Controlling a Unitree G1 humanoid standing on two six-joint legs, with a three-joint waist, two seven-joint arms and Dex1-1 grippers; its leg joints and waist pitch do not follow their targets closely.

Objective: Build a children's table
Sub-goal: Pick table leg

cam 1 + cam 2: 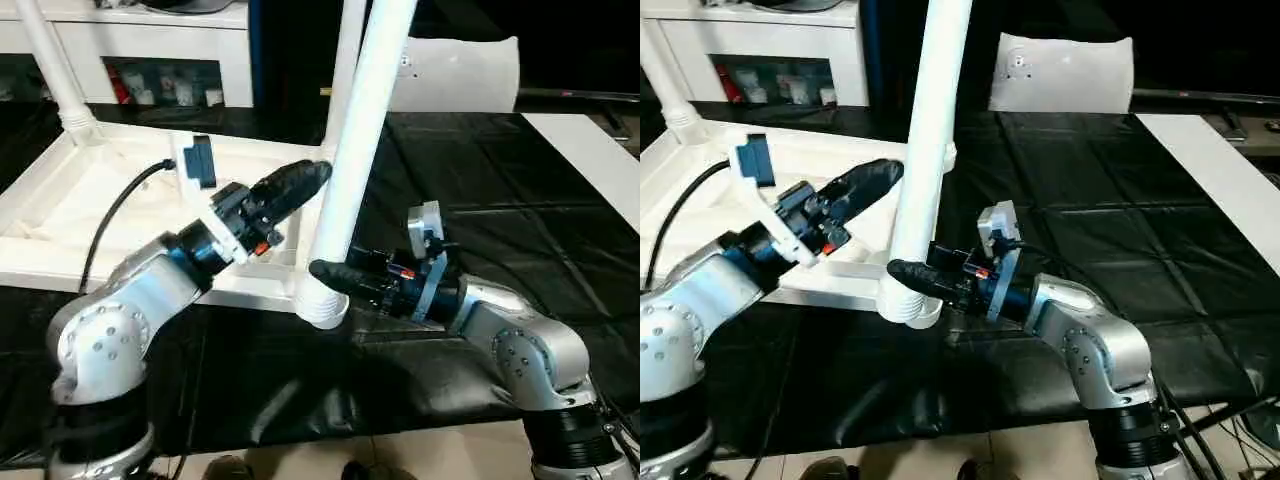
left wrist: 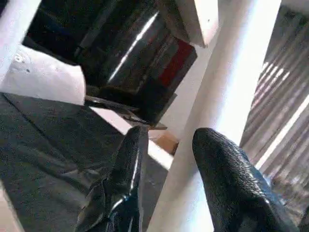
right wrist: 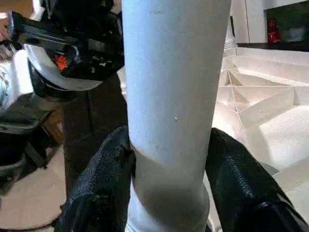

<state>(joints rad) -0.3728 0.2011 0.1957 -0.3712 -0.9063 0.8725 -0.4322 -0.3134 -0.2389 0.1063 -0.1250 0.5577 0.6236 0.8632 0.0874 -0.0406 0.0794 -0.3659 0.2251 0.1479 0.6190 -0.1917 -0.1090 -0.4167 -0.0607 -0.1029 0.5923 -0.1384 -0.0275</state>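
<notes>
The children's table top (image 1: 60, 215) lies upside down on the black cover, ribbed underside facing up. Two white legs stand in its far corners, one on the left (image 1: 48, 65) and one on the right (image 1: 347, 70). A third leg (image 1: 368, 110) rises tilted from the near right corner socket (image 1: 322, 305). My right gripper (image 1: 325, 272) is shut on this leg just above the socket, its fingers (image 3: 104, 179) pressed on both sides. My left gripper (image 1: 320, 172) is beside the same leg higher up, not holding it.
A white cabinet (image 1: 150, 45) with shelves stands behind the table top. A white sheet-like object (image 1: 460, 75) leans at the back right, and a white board (image 1: 590, 150) lies along the right edge. The black cover (image 1: 500, 210) stretches to the right of the table top.
</notes>
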